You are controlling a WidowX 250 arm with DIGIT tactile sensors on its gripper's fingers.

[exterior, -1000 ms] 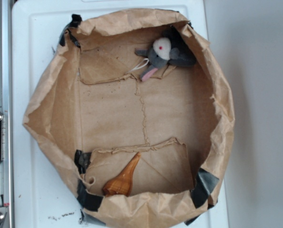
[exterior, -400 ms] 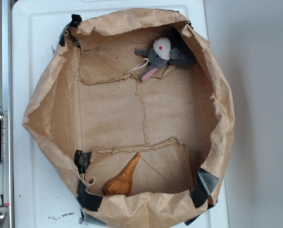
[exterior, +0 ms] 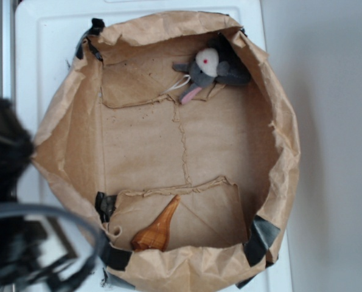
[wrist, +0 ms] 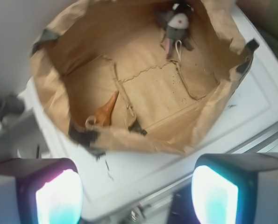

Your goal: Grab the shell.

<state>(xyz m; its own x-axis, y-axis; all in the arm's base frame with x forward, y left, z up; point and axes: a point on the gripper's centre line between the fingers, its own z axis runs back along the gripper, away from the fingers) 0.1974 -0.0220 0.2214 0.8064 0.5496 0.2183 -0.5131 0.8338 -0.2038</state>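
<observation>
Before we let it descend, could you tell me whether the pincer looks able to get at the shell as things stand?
Probably yes. The pincer is open and empty outside the paper bag, and the shell lies uncovered on the bag floor. The bag's near wall rises close beside it, so a descent from above looks safest.

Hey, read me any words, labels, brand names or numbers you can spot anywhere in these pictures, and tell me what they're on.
None: no readable text shows in either view.
The paper bag is plain brown, with no print showing.
The shell and the plush toy carry no visible label.
The white surface is unmarked.
The claw shows only glowing pads, no lettering.
</observation>
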